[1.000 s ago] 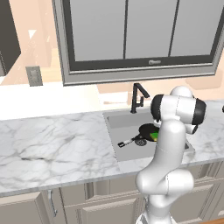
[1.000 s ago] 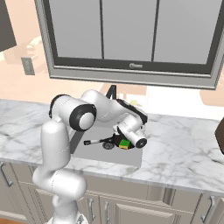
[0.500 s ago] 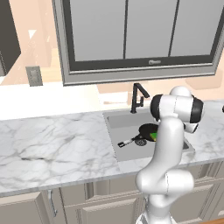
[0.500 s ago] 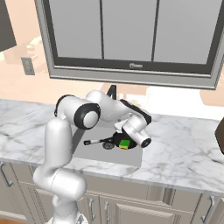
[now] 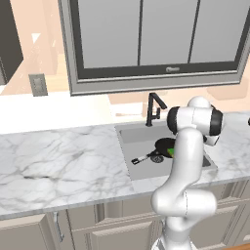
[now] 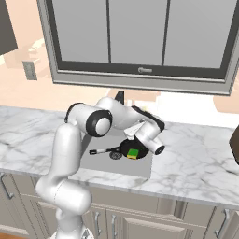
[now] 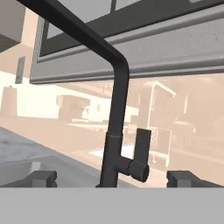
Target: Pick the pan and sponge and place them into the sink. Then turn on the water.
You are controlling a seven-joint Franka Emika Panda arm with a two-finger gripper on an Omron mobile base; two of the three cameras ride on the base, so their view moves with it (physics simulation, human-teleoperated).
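1. You have the marble surface (image 5: 58,156) and its sink (image 5: 139,133) ahead; the pan (image 6: 130,148) lies in the basin with the sponge (image 6: 133,152) on it, so placing looks done.
2. You are on the water step: no stream falls from the faucet (image 7: 114,105).
3. Your end effector (image 7: 113,178) stands wide and empty, facing the faucet's lever (image 7: 141,153); next, judge an approach onto that lever.
4. Mind the spout overhead and the window frame (image 5: 151,75) behind.
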